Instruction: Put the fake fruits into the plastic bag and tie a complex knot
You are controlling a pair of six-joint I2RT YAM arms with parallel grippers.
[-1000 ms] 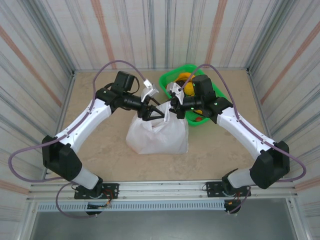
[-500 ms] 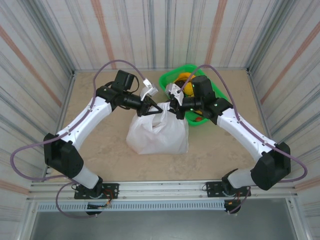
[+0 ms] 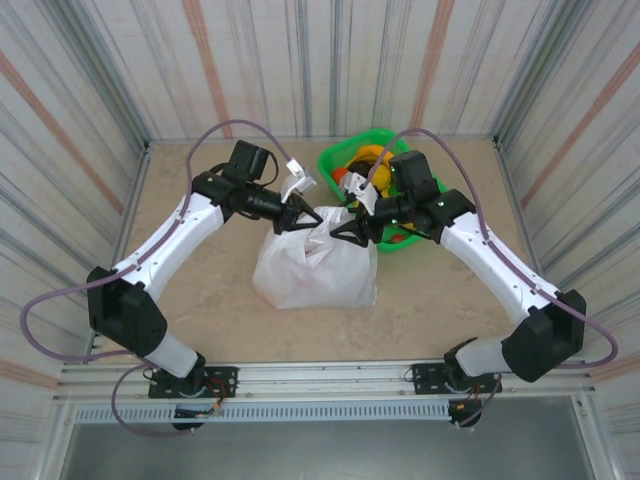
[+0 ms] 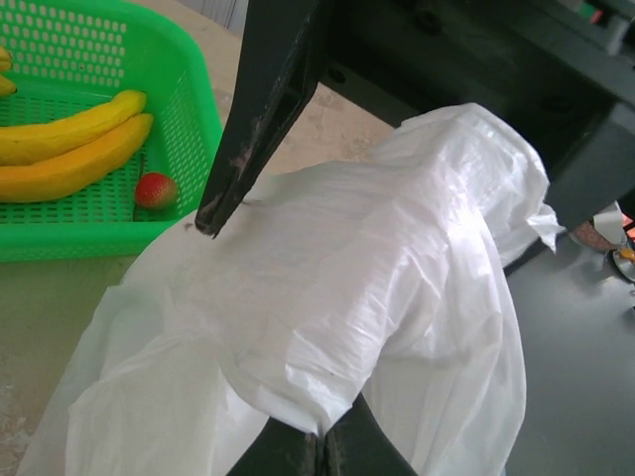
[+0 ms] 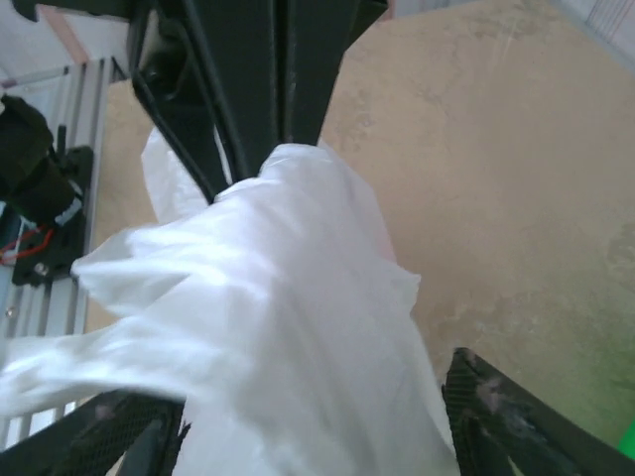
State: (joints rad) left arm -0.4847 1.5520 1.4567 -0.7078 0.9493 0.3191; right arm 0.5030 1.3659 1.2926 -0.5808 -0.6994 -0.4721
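The white plastic bag (image 3: 315, 268) stands mid-table with its top film bunched upward. My left gripper (image 3: 306, 218) is shut on that bunched film (image 4: 327, 297), and the pinch shows at the left gripper (image 4: 323, 441) in its wrist view. My right gripper (image 3: 346, 229) stands open beside it, its fingers (image 5: 493, 405) wide apart on either side of the bag's film (image 5: 298, 327) without clamping it. Fake fruits lie in the green basket: bananas (image 4: 74, 151), a small red fruit (image 4: 156, 190) and yellow fruit (image 3: 376, 160). No knot can be made out in the bunched film.
The green basket (image 3: 428, 182) sits at the back right, behind my right arm and close to the bag. Striped walls enclose the table on three sides. Bare tabletop (image 3: 200, 300) lies left of and in front of the bag.
My left gripper closed on the bag's bunched top. My right gripper let go, opened wide and drew slightly back to the right.
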